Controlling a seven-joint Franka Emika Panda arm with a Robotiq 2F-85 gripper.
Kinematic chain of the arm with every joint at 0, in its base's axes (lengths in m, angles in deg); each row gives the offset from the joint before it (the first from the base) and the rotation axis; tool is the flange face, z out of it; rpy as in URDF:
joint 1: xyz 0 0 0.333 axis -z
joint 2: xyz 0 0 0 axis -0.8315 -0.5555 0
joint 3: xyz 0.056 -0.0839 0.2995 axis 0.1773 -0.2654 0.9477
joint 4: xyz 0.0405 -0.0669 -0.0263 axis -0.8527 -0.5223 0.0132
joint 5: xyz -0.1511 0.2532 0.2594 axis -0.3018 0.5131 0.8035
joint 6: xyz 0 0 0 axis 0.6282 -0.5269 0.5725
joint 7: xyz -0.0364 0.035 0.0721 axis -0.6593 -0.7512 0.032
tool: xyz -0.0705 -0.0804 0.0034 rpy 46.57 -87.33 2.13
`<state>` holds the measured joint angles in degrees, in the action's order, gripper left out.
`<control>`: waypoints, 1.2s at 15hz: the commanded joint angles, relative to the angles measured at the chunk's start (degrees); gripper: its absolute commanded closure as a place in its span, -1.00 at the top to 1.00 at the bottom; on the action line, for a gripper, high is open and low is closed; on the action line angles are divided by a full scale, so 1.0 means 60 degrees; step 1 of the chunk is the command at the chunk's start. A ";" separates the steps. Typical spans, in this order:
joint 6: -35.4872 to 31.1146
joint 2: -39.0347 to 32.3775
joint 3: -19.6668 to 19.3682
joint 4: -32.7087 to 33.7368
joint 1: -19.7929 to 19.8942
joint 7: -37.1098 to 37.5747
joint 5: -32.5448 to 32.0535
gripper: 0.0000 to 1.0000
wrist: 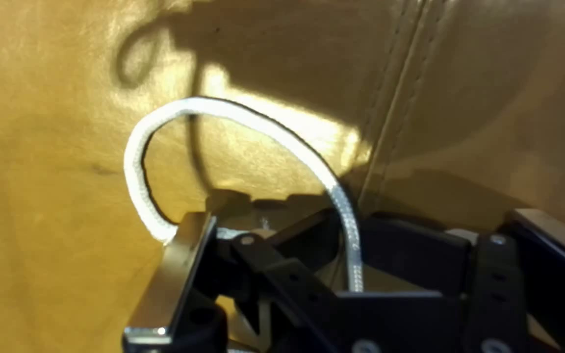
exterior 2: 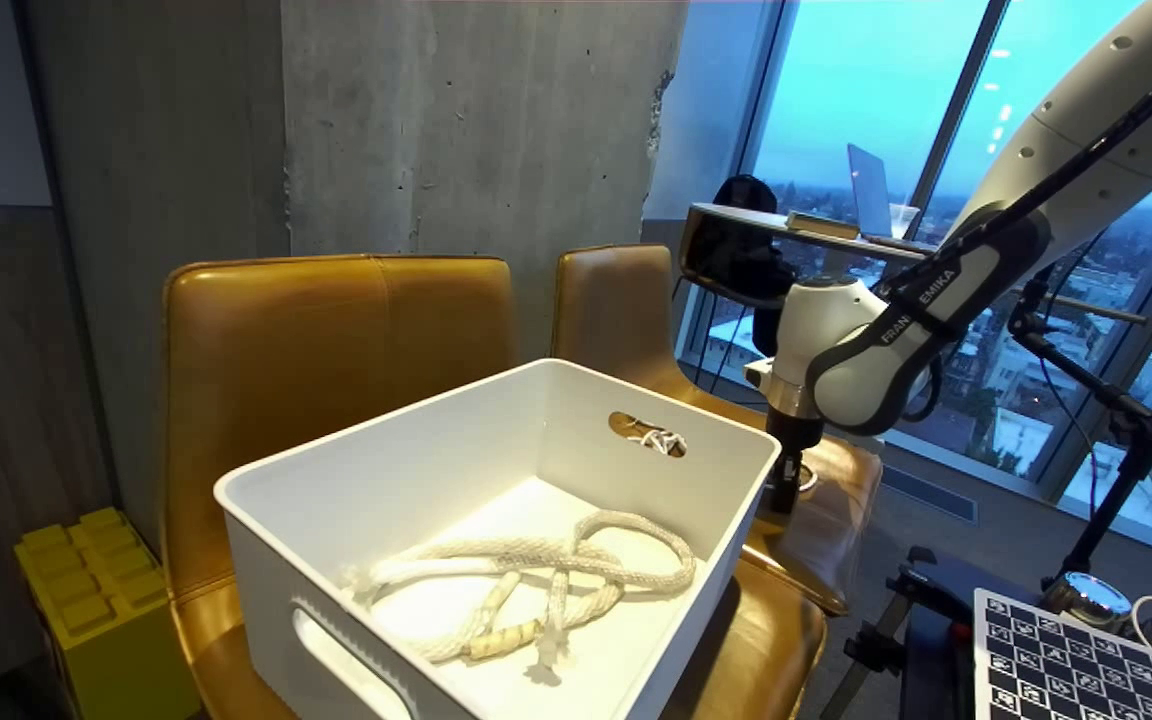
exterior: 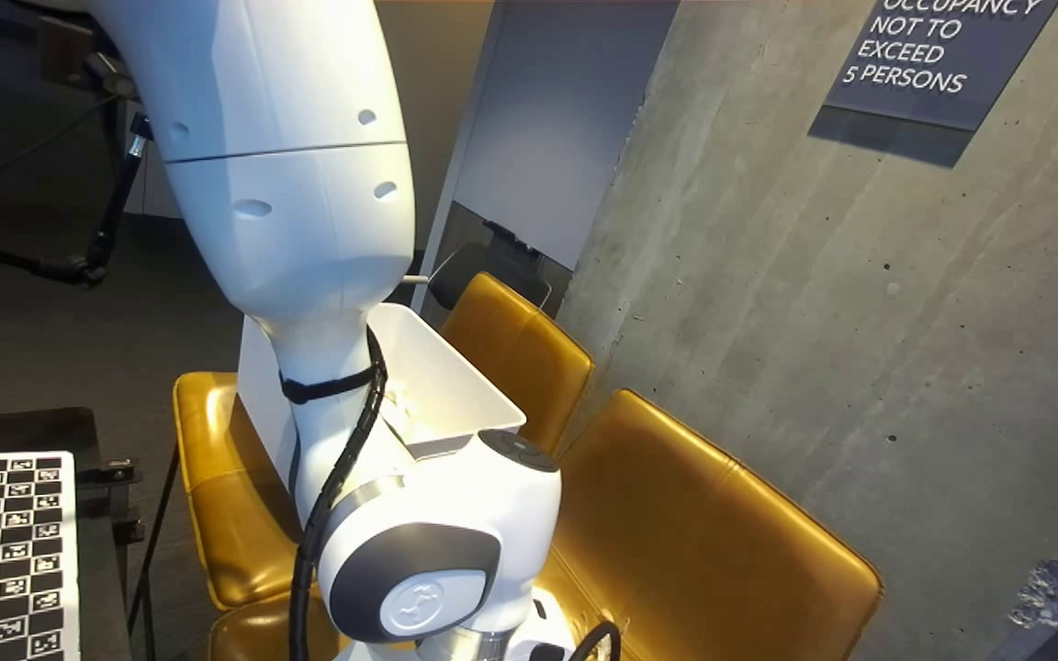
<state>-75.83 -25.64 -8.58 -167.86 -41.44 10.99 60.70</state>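
Observation:
A thin white rope [wrist: 282,139] arcs in a loop over a tan leather chair seat [wrist: 42,196] in the wrist view. One run of it passes between the fingertips of my gripper [wrist: 350,235], which sit close on both sides of it. Its lower end and part of the loop are hidden behind the gripper. In an exterior view the gripper [exterior 2: 786,485] points down over a chair beside the white box, with a bit of pale rope [exterior 2: 809,478] at its fingers. The gripper lies out of sight below the arm [exterior: 437,551] in an exterior view.
The white box [exterior 2: 406,460] stands on a chair near the gripper, with thick pale rope [exterior 2: 536,555] lying inside. Tan chair backs [exterior 2: 336,350] line the concrete wall [exterior 2: 486,130]. A checkered board [exterior 2: 1086,650] and a black jointed stand [exterior 2: 1096,380] are nearby.

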 commanded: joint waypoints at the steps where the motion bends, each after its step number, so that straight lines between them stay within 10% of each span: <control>1: 0.0005 0.0903 -0.0132 -0.0909 -0.0258 0.0453 -0.0351 -1.00; 9: 0.0177 0.3108 -0.0160 -0.2419 -0.1251 0.1374 -0.0631 -1.00; 12: -0.0071 0.3380 -0.0287 -0.2823 -0.1583 0.1872 -0.1053 -0.34; 13: -0.0118 0.3395 -0.0311 -0.2932 -0.1629 0.1957 -0.1208 -0.79; 18: -0.0028 0.3459 -0.0259 -0.3218 -0.1681 0.2210 -0.1404 -1.00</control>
<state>-75.76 -6.51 -9.26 -185.31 -50.66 22.25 54.22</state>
